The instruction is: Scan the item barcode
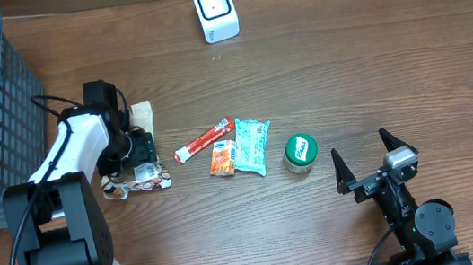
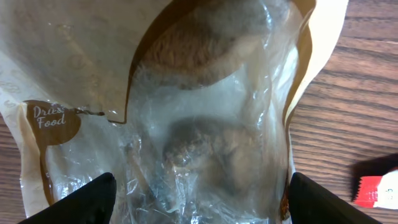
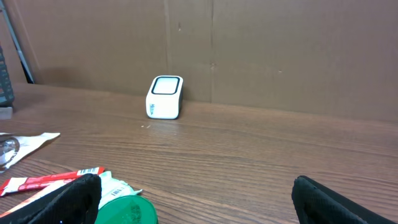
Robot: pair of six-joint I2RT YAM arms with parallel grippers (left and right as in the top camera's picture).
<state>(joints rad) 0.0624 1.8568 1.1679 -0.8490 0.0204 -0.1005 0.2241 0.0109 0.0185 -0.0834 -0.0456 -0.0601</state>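
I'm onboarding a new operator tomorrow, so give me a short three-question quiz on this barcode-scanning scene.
1. Fill in: the white scanner stands at the ___ edge of the table, away from both arms.
2. True or false: the right pincer holds nothing.
3. What lies directly under the left pincer? A) the scanner B) the clear snack bag C) the grey basket
Key: 1 far; 2 true; 3 B.

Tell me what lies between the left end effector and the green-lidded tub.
The overhead view shows three packets there: a red stick, an orange sachet and a teal wrapper.
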